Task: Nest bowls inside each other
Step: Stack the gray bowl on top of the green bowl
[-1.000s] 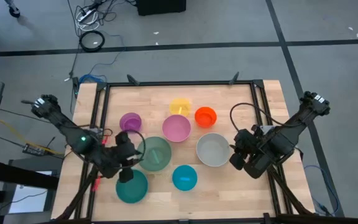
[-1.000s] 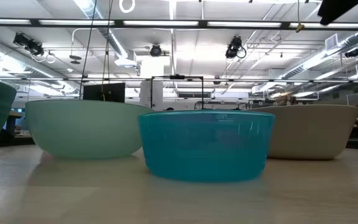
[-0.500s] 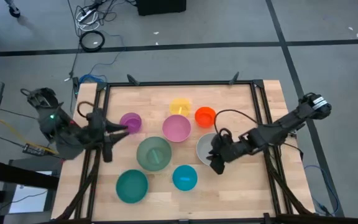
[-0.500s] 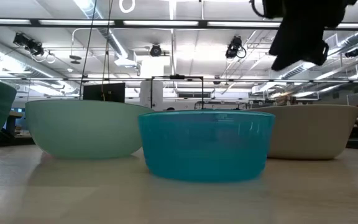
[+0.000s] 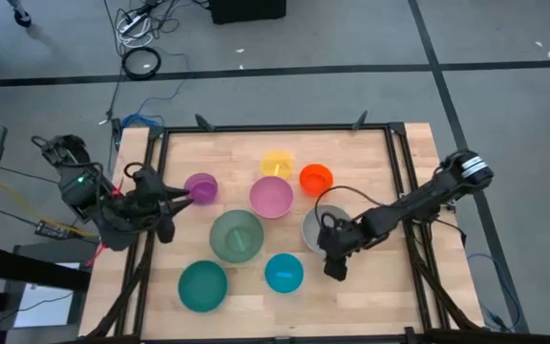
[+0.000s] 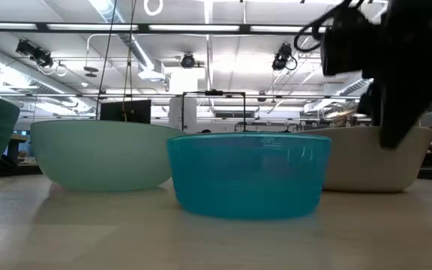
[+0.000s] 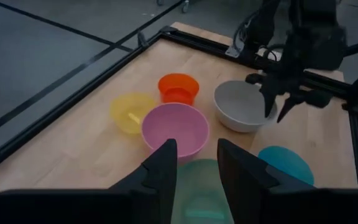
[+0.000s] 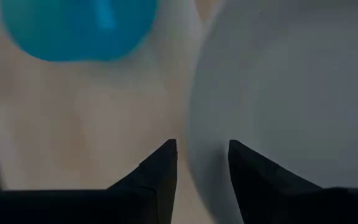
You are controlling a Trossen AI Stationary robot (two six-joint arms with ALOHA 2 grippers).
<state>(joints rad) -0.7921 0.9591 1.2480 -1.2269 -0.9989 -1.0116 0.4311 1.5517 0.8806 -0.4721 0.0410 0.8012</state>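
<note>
Eight bowls stand upright on their bases on the wooden table (image 5: 380, 153): purple (image 5: 200, 187), yellow (image 5: 277, 162), orange (image 5: 315, 178), pink (image 5: 271, 197), sage green (image 5: 236, 236), grey-white (image 5: 319, 225), blue (image 5: 284, 272) and teal (image 5: 202, 286). My right gripper (image 8: 201, 149) points steeply down, open, over the grey-white bowl's near-left rim (image 8: 192, 134). The rim runs between its two fingers, one finger over the bowl's inside and one outside; I see no touch. My left gripper (image 5: 175, 198) hangs open above the table's left edge beside the purple bowl, with nothing between its fingers (image 7: 194, 152).
A black frame (image 5: 275, 127) runs round the table top. The blue bowl (image 6: 250, 176) stands just left of my right gripper (image 6: 396, 90), between the sage green bowl (image 6: 100, 154) and the grey-white bowl (image 6: 366, 161). Bare wood lies at the near right (image 5: 380, 287).
My right gripper has come down from the table's right side toward the grey-white bowl's near-left rim, tipping from a slant to steeply downward. My left gripper has risen from over the sage green and teal bowls and drawn back toward the table's left edge. No bowl has moved.
</note>
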